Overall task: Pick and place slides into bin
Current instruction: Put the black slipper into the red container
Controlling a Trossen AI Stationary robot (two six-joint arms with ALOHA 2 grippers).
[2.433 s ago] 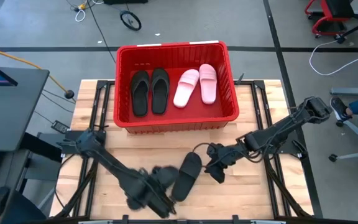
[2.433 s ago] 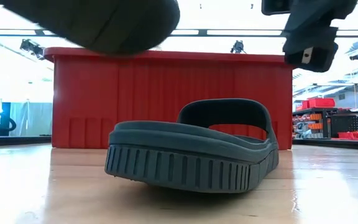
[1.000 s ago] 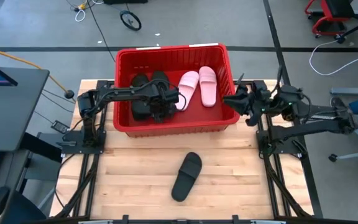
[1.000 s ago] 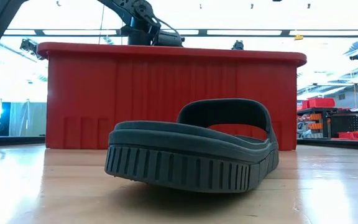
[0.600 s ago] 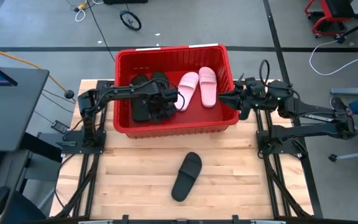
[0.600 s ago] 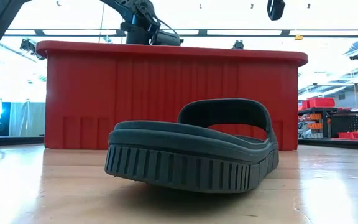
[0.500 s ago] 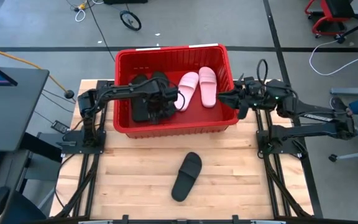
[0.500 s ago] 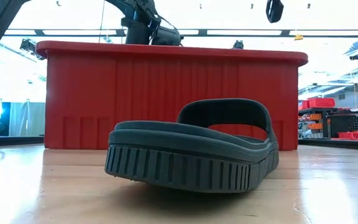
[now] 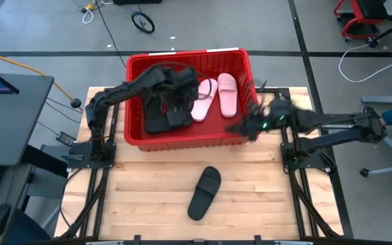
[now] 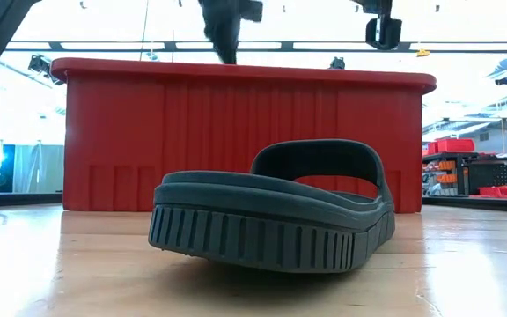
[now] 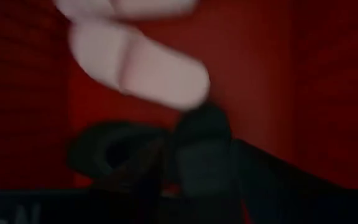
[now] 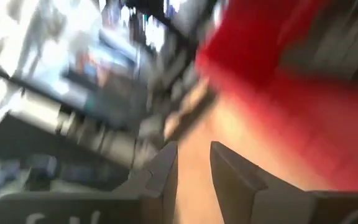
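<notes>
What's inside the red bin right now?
The red bin holds two pink slides side by side and black slides on its left side. The left gripper hangs over the black ones and covers part of them, so their count is unclear.

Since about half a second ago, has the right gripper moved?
Yes. In the high view the right gripper has swung from beside the red bin's right wall toward its front right corner.

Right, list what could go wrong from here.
The last black slide lies on the table with its strap up; a hand closing on the sole edge alone might slip off. The right hand is raised beside the red bin front corner and could clip its rim if it comes down. The left hand over the bin could snag the slides inside.
</notes>
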